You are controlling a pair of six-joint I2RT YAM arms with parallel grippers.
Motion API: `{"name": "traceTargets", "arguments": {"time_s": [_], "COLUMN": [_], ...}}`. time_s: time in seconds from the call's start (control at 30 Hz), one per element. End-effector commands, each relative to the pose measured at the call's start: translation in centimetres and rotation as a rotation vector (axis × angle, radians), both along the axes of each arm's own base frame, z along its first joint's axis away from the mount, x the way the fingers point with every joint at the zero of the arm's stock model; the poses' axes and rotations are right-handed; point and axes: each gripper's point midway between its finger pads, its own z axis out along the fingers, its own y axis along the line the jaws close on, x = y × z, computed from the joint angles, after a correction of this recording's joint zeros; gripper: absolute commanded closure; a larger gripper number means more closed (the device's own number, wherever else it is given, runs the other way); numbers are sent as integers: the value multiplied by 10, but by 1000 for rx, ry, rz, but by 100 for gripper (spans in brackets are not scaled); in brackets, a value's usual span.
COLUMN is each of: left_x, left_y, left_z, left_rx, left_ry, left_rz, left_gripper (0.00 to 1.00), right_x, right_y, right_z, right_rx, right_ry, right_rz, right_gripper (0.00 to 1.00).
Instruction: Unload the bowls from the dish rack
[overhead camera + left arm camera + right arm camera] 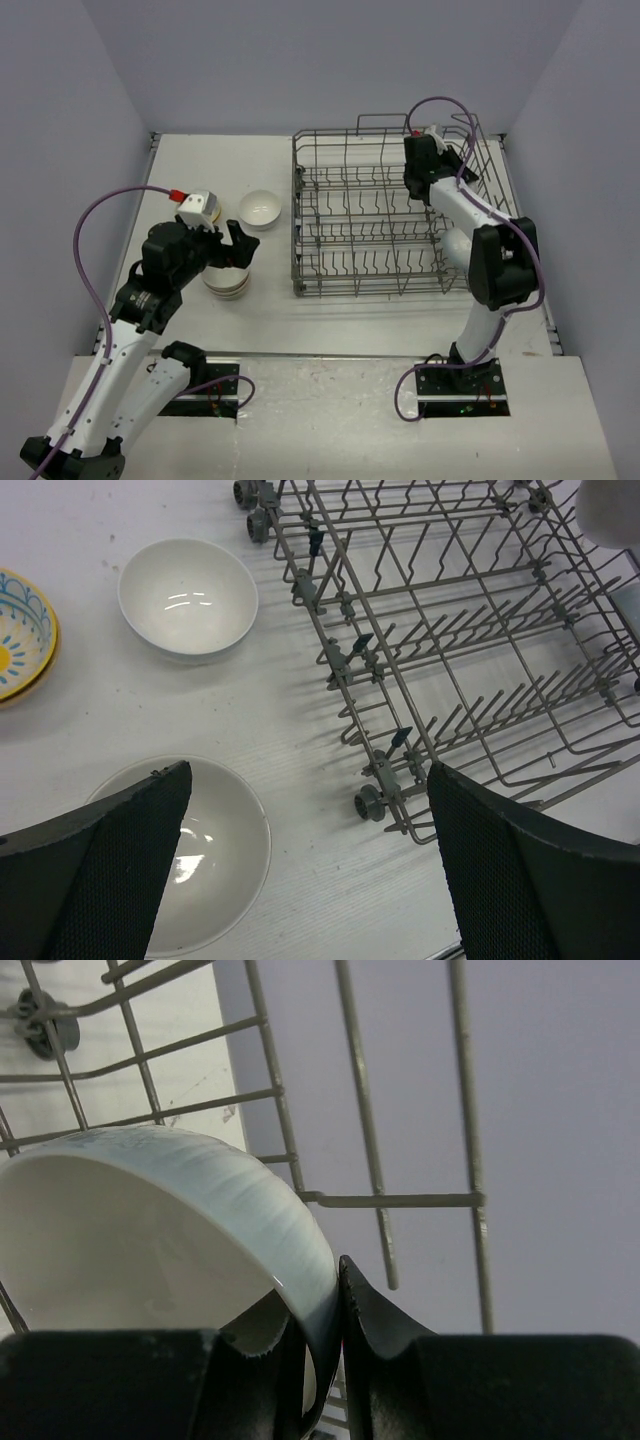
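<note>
Three bowls sat on the table in the left wrist view: a teal-rimmed bowl at the left edge, a white bowl in the upper left, and a second white bowl at lower left, under the left gripper, whose fingers stood spread wide and empty. Further right, the dish rack filled the middle of the overhead view (a white bowl still sat at its lower right). At its upper right corner the right gripper pinched the rim of the held bowl. Such a thin rim-hold might slip, or the bowl might snag a wire on lifting.
</note>
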Motion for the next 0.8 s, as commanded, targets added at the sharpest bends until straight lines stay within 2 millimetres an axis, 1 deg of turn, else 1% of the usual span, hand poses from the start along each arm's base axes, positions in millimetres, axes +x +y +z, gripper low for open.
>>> {"name": "traceTargets", "arguments": {"time_s": [0.0, 0.17, 0.2, 0.23, 0.27, 0.3, 0.33, 0.37, 0.4, 0.43, 0.47, 0.5, 0.53, 0.57, 0.6, 0.63, 0.67, 0.7, 0.73, 0.77], "left_x": [5, 5, 5, 5, 4, 4, 1, 0, -1, -3, -3, -2, 2, 4, 6, 15, 16, 22, 23, 26], "left_y": [4, 6, 5, 5, 0, -4, -15, -24, -31, -44, -52, -59, -73, -82, -91, -110, -120, -142, -149, -154], "left_z": [10, 11, 14, 18, 19, 35, 43, 67, 80, 89, 119, 130, 146, 154, 160, 154, 172, 161, 154, 167], "left_rx": [7, 9, 8, 6, -6, -29, -61, -111, -144, -177, -229, -256, -298, -310, -314, -285, -282, -256, -207, -187], "left_ry": [-48, -45, -49, -53, -42, -65, -62, -101, -123, -118, -170, -180, -182, -185, -191, -167, -201, -162, -137, -155], "left_rz": [22, 34, 31, 28, 9, -9, -71, -106, -139, -209, -246, -277, -337, -366, -388, -397, -412, -437, -444, -438], "left_gripper": [0, 0, 0, 0, 0, 0, 0, 0, 0, 0, 0, 0, 0, 0, 0, 0, 0, 0, 0, 0], "right_x": [0, -8, -9, -16, -18, -29, -31, -35, -38, -44, -51, -58, -65, -71, -74, -80, -93, -97, -103, -109], "right_y": [3, 0, 3, 5, 12, 18, 30, 52, 67, 81, 117, 134, 170, 187, 202, 214, 235, 245, 254, 258], "right_z": [77, 110, 112, 119, 118, 112, 126, 128, 132, 130, 134, 129, 127, 126, 131, 123, 130, 130, 132, 139], "right_rx": [22, 43, 79, 118, 209, 250, 351, 413, 441, 463, 564, 623, 806, 891, 973, 1054, 1163, 1220, 1290, 1339], "right_ry": [-235, -313, -347, -335, -393, -330, -384, -403, -411, -402, -399, -361, -345, -322, -332, -317, -294, -291, -290, -300], "right_rz": [-8, -4, -6, 11, 6, 19, 67, 115, 166, 208, 314, 364, 461, 514, 569, 586, 676, 713, 721, 741], "right_gripper": [100, 100, 100, 100, 100, 100, 100, 100, 100, 100, 100, 100, 100, 100, 100, 100, 100, 100, 100, 100]}}
